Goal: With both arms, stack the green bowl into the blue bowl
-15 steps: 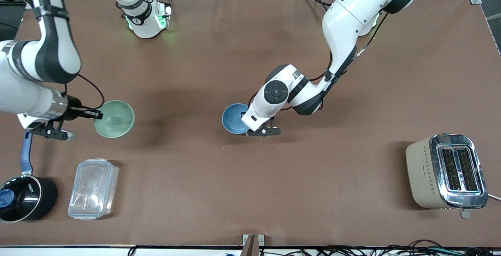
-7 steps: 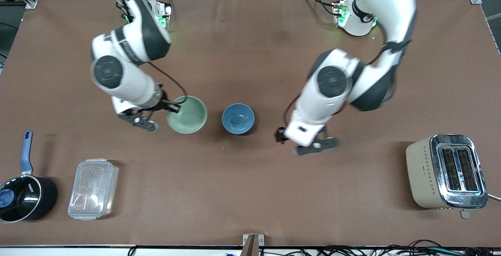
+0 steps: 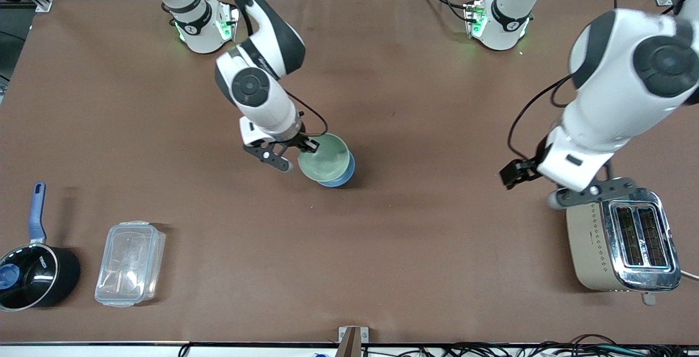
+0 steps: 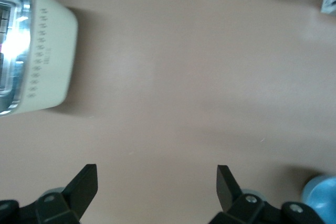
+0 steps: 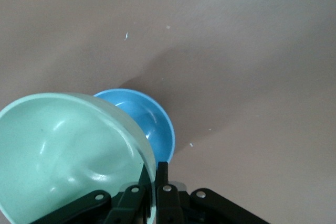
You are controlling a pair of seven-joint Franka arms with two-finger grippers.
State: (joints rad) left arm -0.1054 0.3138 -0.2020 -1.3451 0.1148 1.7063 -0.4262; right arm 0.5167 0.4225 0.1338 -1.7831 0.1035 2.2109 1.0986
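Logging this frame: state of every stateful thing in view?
Pale mint-green bowl: held by its rim, tilted over the blue one, not seated.
Sky-blue bowl: upright on the table.
Right gripper: shut on the green bowl's rim.
Left gripper: open, empty, beside the toaster.
Beige toaster: slots empty.
Clear plastic container: lid on.
Black saucepan: upright.

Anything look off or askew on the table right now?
Only the green bowl: the right gripper pinches its rim and holds it tilted over the blue bowl, off-centre, not seated. The left gripper hangs open beside the toaster. Nothing spilled or damaged.
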